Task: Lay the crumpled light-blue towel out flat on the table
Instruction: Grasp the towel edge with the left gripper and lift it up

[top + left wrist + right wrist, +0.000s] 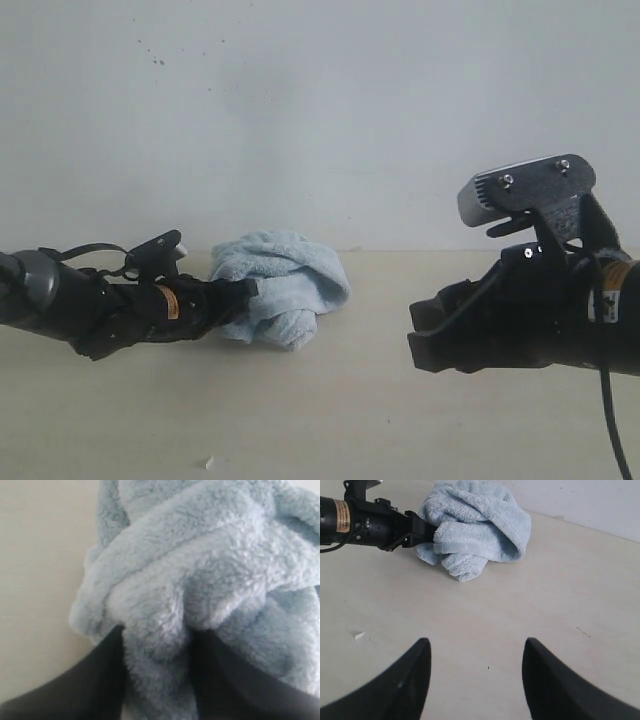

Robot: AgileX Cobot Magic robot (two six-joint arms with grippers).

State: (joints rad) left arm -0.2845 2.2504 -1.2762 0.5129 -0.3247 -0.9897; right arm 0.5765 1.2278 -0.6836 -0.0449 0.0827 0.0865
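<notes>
Towel sits crumpled in a loose lump on the bench, towards the back near the white wall and a bit left of centre in the exterior view. It is pale light-blue and fluffy, folded over itself with a rolled bit hanging at the front; no hem or label can be made out. Left gripper comes in low from the left, arm nearly level with the bench top, its tip pushed into the towel's left side. In the left wrist view the two dark fingers sit either side of a thick fold of terry, and the fold fills the gap between them, so the fingers are pinched on the towel. The right wrist view shows the same contact from across the bench: black fingertips buried in the cloth edge and an orange label on the arm behind. Right gripper is well apart from the towel, off to the right and above bare bench, with a grey camera block mounted on top of the wrist. Its fingers stand wide with nothing between them, only bench surface showing in the gap. A small white speck lies on the bench near the front, left of centre, clear of both arms. Whether the towel's underside rests fully on the bench or is slightly raised can't be told.
</notes>
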